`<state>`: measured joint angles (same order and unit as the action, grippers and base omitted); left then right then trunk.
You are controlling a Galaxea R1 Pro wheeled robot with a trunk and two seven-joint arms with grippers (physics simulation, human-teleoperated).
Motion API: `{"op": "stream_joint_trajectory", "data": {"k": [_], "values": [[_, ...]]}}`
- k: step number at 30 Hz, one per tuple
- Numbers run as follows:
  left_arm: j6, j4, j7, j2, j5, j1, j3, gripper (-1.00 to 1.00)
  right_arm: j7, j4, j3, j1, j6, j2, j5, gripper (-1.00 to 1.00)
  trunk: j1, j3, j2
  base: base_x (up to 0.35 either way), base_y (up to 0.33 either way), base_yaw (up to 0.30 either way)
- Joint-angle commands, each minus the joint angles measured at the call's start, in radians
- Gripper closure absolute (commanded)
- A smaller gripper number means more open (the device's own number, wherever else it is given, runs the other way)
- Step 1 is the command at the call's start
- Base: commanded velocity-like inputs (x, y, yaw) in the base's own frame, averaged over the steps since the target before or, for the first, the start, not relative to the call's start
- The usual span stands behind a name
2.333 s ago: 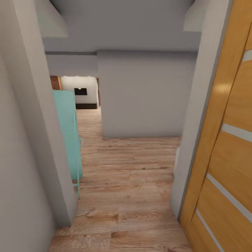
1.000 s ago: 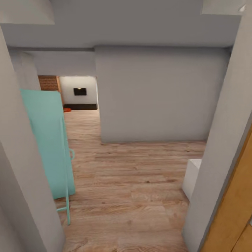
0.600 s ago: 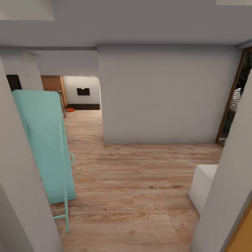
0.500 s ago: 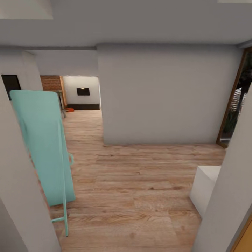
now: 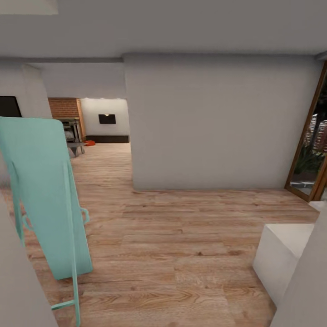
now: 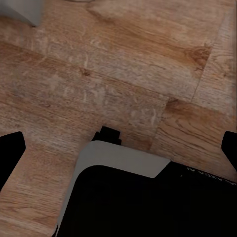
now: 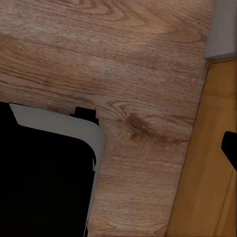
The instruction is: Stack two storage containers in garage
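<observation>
Item, near left: a grey door jamb (image 5: 18,281), now reduced to a sliver at the frame edge where it earlier filled the left side; the camera has been carried forward through the doorway.

Item, left: a turquoise folded frame (image 5: 43,195) leaning on the wood-plank floor (image 5: 181,236), now seen nearly whole.

Item, far left: the living room (image 5: 97,125) is seen through an opening, with brick wall and a dark fireplace recess. A small orange-red shape (image 5: 90,143) lies on its floor, judged to be one of the storage containers; too small to confirm.

Item, centre: a plain grey wall (image 5: 218,122).

Item, right: a glass door (image 5: 313,154) and a white block (image 5: 284,254), newly disclosed.

Jaws: the left gripper (image 6: 118,148) is spread wide, empty. The right gripper is open, empty.

Judgement: transit to the living room is under way; nothing collected.
</observation>
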<state>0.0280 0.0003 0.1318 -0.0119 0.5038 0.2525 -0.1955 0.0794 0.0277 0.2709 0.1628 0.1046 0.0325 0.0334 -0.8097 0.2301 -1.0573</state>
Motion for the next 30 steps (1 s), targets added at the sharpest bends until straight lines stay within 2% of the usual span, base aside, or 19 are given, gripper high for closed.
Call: {"op": "stream_joint_trajectory", "data": {"k": [1,10,30], "values": [[0.003,0.001,0.003,0.0,0.009,0.001,-0.008,-1.0,0.002,0.003,0.007,0.001,0.006,0.0,0.003,-1.0,-0.001,0.001,-0.001,0.323,0.0,0.0],[0.003,0.001,0.003,-0.001,0.009,0.001,-0.008,-1.0,0.001,0.003,0.002,0.001,-0.001,-0.006,0.007,-1.0,-0.001,0.001,-0.001,0.323,0.0,0.0],[0.004,0.001,0.003,-0.002,0.009,0.001,-0.009,-1.0,-0.006,0.004,0.002,0.001,0.009,0.0,0.005,-1.0,-0.001,0.001,-0.001,0.323,0.0,0.0]]}}
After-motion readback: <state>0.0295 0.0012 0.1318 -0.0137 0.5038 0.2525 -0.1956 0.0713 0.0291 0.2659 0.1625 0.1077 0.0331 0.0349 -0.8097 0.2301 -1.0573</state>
